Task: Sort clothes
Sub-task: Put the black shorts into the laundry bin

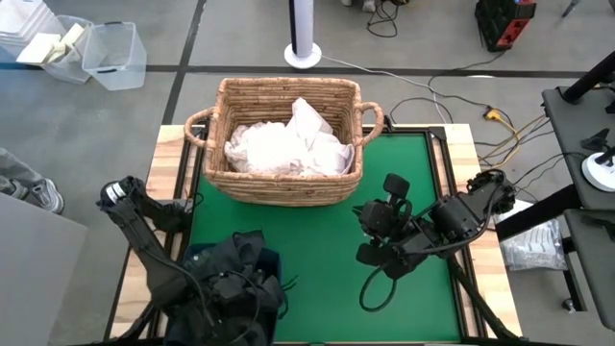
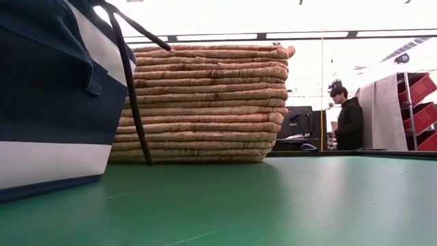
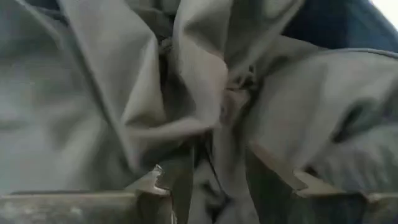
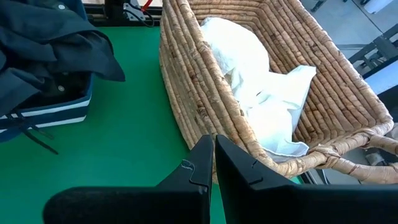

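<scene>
Over the navy bin [image 1: 197, 258] at the near left corner of the surface [image 1: 317, 240], the left arm reached down so that its gripper [image 3: 214, 186] sat buried among the dark clothes [image 1: 235, 274] heaped there. Its jaws stood parted, with grey folds bunched between and around them, pinched by neither finger. How many dark garments made up the heap could not be counted.

Over the right half of the green mat, the right arm was held folded high, its gripper [image 4: 213, 163] pointing toward the wicker basket [image 1: 283, 183], jaws pressed together and empty.

That one basket stood against the far edge, with the white clothes [image 1: 288, 144] piled inside it; their number could not be told either. Between basket, bin and right arm the mat lay open, widest along the near edge. Beyond the surface a person [image 2: 349, 119] stood in the room.
</scene>
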`<state>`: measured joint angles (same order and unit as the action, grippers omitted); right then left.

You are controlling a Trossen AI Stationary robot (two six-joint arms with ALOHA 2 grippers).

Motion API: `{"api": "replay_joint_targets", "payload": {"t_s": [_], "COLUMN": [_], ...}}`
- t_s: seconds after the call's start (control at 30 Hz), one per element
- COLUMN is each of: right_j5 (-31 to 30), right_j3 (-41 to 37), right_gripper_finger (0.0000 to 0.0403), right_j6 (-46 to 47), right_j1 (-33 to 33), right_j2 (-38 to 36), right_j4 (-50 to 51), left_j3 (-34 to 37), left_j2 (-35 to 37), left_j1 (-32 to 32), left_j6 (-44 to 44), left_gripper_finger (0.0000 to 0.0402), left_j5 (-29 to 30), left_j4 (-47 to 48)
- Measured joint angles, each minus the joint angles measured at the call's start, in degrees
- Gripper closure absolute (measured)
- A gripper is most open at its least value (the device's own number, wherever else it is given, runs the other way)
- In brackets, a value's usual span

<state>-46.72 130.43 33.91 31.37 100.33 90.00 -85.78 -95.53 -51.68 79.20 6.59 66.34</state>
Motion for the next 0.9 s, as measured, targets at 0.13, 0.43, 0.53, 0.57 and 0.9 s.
{"api": "replay_joint_targets", "payload": {"t_s": [0.13,0.43,0.53,0.57,0.9], "right_j5": [0.0,-1.91,-2.06,-2.36,-2.54], "right_j3": [0.0,0.0,0.0,0.0,0.0], "right_gripper_finger": [0.039,0.039,0.039,0.039,0.039], "right_j6": [-0.02,-0.37,-0.46,-0.48,-0.48], "right_j1": [-0.26,-0.62,-0.85,-0.93,-1.04], "right_j2": [0.0,-0.12,-0.15,-0.15,-0.15], "right_j4": [0.0,0.02,0.02,0.02,0.02], "left_j3": [-5.06,-15.85,-14.57,-14.06,-4.86], "left_j2": [0.02,0.42,2.8,3.42,8.94], "left_j1": [0.0,2.31,5.7,7.09,19.55], "left_j6": [-1.76,-4.26,-9.38,-10.11,-16.35], "left_gripper_finger": [0.0276,0.0289,0.0314,0.0326,0.0373], "left_j5": [0.02,16.32,18.18,19.23,19.53], "left_j4": [6.0,24.31,21.67,21.71,23.17]}}
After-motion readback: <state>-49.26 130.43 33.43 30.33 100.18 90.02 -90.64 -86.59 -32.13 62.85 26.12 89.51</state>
